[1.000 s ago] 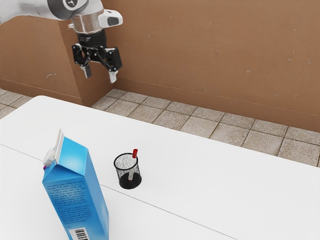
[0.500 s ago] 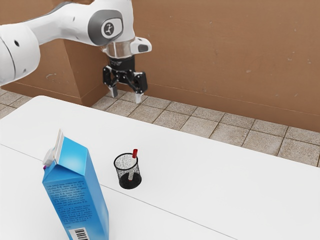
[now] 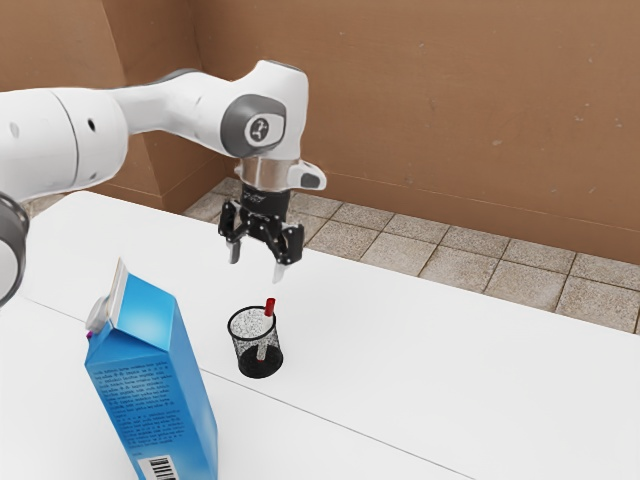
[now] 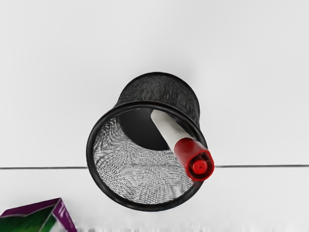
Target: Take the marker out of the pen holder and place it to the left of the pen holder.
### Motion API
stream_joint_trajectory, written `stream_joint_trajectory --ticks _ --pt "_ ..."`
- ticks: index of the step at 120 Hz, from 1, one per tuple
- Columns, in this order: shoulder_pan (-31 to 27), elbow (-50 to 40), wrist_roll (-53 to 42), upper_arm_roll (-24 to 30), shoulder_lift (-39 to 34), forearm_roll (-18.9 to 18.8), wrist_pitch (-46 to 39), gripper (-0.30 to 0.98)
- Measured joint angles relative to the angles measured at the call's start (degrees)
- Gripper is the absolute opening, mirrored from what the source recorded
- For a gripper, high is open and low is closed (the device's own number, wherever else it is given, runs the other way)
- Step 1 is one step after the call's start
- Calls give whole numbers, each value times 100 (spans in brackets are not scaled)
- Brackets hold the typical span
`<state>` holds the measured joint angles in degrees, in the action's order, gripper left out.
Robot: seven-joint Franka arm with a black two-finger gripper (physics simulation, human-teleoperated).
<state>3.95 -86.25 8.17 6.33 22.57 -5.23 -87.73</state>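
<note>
My gripper (image 3: 258,262) hangs open, fingers downward, above and slightly behind the pen holder (image 3: 258,350) in the exterior view, touching nothing. The holder is a black mesh cup standing upright on the table. Inside it leans the marker (image 3: 270,307), white with a red end that rises over the rim. Seen from the hand, the pen holder (image 4: 145,205) opens toward the camera, and the marker (image 4: 186,152) rests against its rim with the red end outward.
A tall blue carton (image 3: 155,385) stands near the pen holder, toward the exterior view's left and front. The wrist view has a purple and green object (image 4: 38,217) at its edge. The white table (image 3: 430,370) has a thin seam across it.
My arm has swung toward the exterior view's right and come lower, bringing the open gripper from beyond the table to above the pen holder. The holder, marker and carton have not moved.
</note>
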Motion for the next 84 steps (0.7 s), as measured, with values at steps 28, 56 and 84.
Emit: stream_joint_trajectory --ticks 28,56,84 --pt "2 -408 43 253 103 -142 -636 69" --pt "-17 -310 59 212 463 -208 -957 69" --pt "-25 -231 58 173 576 -241 -1035 66"
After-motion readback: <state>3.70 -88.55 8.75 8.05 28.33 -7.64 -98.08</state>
